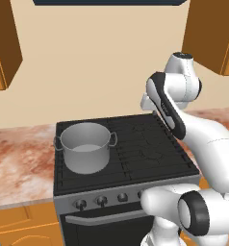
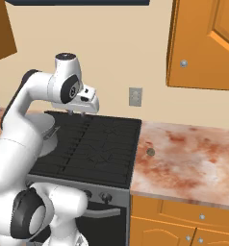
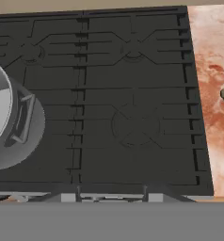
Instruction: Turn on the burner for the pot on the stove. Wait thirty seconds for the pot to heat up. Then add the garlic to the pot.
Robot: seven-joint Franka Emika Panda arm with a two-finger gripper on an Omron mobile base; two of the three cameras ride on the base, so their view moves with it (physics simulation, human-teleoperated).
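Gripper [image 2: 77, 114] hovers over the stove [image 2: 95, 144], fingers' state unclear; pot [image 1: 85, 146] front-left, garlic [image 2: 150, 152] on right surface [image 2: 193, 161].

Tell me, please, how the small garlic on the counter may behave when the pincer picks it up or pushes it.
The garlic looks roundish, so a push would probably roll it across the smooth marbled counter. It is tiny beside the pot, so it is likely light. Its curved sides may slip from the pincer unless gripped near the middle.
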